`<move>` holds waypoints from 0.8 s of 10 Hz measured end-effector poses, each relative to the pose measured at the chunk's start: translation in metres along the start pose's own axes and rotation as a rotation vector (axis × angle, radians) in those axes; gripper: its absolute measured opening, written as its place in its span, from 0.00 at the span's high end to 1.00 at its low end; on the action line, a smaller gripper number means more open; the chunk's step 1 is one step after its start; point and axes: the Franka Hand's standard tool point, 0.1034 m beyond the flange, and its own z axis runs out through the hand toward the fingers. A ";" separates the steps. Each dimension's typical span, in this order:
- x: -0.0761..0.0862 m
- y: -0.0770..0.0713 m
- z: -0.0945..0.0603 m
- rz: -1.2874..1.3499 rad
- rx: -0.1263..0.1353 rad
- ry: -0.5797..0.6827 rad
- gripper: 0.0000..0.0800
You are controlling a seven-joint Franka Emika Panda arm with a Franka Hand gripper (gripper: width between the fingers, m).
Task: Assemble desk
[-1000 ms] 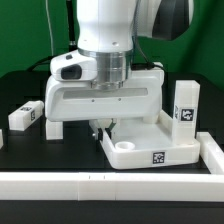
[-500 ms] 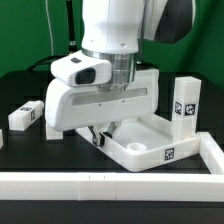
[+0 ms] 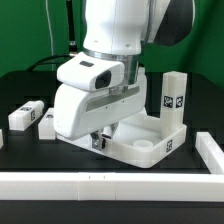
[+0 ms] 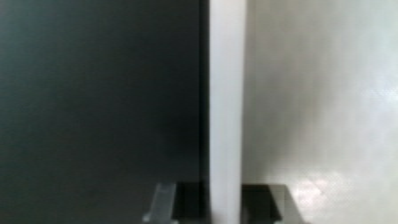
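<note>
Nearest you, a long rail (image 3: 110, 182) runs across the front. Just behind it, the gripper (image 3: 99, 140) is clamped on the rim of the desk slab (image 3: 145, 148). Farther back, one leg (image 3: 174, 100) stands upright at the slab's corner on the exterior view's right.

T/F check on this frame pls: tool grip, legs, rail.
1. The tool is shut on the rim of the desktop. True.
2. One upright leg stands at a desktop corner. True.
3. All four legs are mounted on the desktop. False: only that one shows on it, and a loose leg lies on the table at the exterior view's left.
4. The rail lies on top of the desktop. False: it lies on the table in front of the desktop.
</note>
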 end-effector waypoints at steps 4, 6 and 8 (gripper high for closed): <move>0.031 0.000 -0.007 -0.294 -0.030 -0.013 0.92; 0.053 0.003 -0.008 -0.455 -0.030 -0.026 0.92; 0.072 0.009 -0.011 -0.630 -0.029 -0.042 0.92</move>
